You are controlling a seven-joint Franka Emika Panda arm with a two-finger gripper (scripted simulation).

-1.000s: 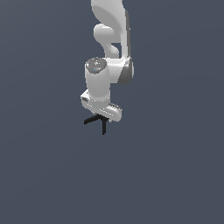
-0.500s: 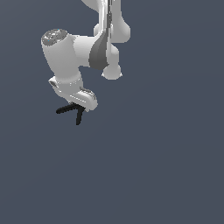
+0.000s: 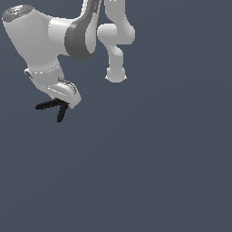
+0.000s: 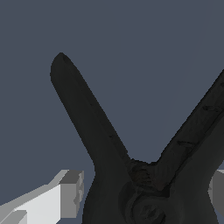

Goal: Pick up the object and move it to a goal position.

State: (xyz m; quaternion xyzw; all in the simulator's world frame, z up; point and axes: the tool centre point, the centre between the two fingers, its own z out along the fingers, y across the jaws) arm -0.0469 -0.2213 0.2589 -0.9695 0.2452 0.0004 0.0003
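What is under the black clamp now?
Only plain grey background shows below the clamp held in the gripper. No table or goal marker is visible. The fingers cover its pivot end.

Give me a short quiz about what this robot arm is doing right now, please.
1. True or false: the clamp lies flat on a table, apart from the gripper.
2. In the wrist view, the clamp's two handles: A) lie parallel, B) splay into a V, C) are crossed.
3. Fill in: in the exterior view the gripper is near the picture's ______ edge (left or right).

Key:
1. False: it hangs from the gripper, with white fingers on either side of it.
2. B
3. left
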